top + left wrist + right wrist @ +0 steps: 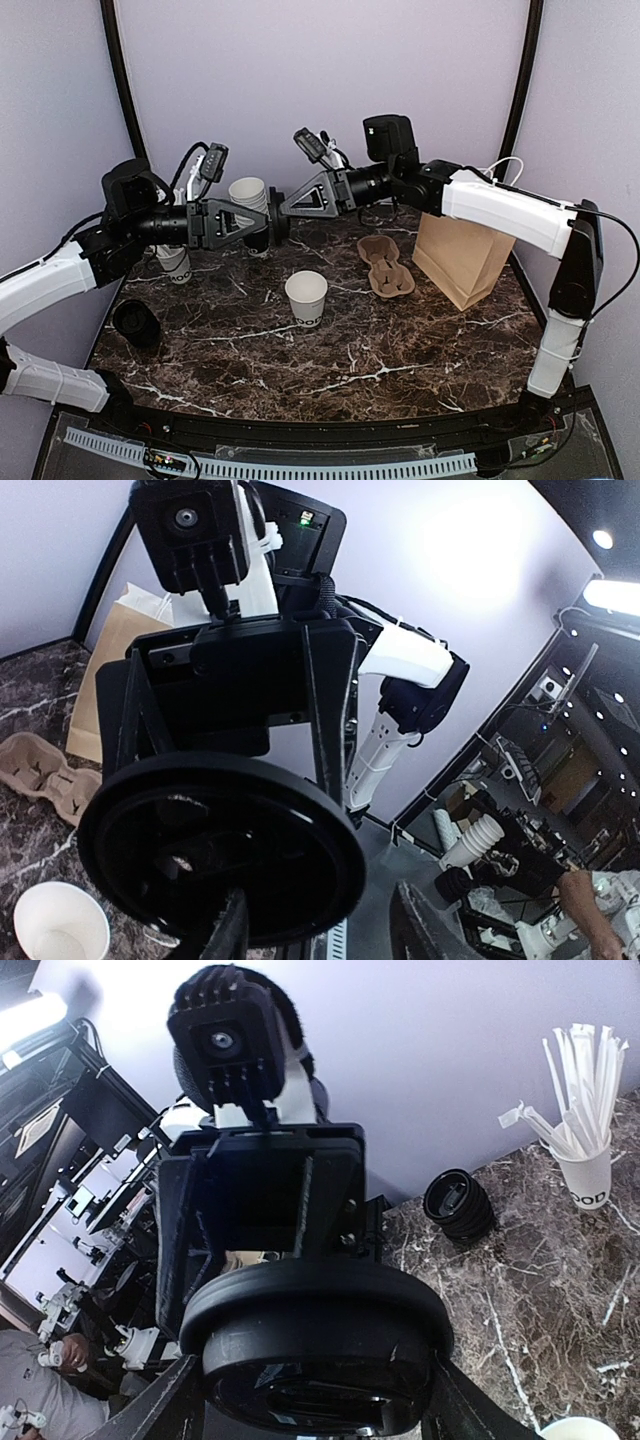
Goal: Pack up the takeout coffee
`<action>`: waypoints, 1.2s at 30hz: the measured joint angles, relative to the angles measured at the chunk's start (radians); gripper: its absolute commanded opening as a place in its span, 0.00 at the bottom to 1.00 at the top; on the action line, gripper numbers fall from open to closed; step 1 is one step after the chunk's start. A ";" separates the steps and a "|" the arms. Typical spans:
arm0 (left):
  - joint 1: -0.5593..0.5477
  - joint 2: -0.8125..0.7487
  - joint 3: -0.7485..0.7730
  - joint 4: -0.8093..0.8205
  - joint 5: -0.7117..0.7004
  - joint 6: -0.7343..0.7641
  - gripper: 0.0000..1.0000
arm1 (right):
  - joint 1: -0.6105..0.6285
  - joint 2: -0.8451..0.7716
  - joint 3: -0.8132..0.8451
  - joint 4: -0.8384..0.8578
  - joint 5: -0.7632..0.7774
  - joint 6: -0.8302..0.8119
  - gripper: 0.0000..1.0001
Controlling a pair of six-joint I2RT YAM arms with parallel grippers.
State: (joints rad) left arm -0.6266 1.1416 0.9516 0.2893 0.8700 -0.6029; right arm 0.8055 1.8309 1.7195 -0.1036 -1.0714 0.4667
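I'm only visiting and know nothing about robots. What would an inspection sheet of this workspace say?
Surface: dark veined marble tabletop.
Job's things: black lid in mid-air between the arms; open white cup, cup carrier, brown paper bag on the table.
Clutter: stacked lidless cups, cup of white sticks, stack of black lids.
Grippers: right gripper clamps the lid; left gripper open beside it.
Cables: black cable on right arm.
Surroundings: lilac walls.
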 measured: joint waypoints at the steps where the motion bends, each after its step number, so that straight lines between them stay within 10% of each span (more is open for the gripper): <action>1: 0.000 -0.019 0.003 -0.044 -0.017 0.024 0.55 | -0.003 0.000 0.000 -0.016 0.004 -0.016 0.72; 9: -0.002 -0.102 0.050 -0.398 -0.330 0.151 0.57 | -0.076 -0.035 -0.010 -0.265 0.164 -0.303 0.73; 17: -0.002 0.178 0.055 -0.599 -0.592 0.147 0.54 | -0.100 -0.169 -0.070 -0.476 0.366 -0.576 0.74; 36: -0.061 0.528 -0.021 -0.431 -0.881 0.194 0.56 | -0.105 -0.222 -0.168 -0.639 0.580 -0.743 0.74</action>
State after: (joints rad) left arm -0.6880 1.6695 0.9306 -0.1421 -0.0109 -0.4091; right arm 0.7010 1.6093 1.5517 -0.7425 -0.4911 -0.2764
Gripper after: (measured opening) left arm 0.558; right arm 0.740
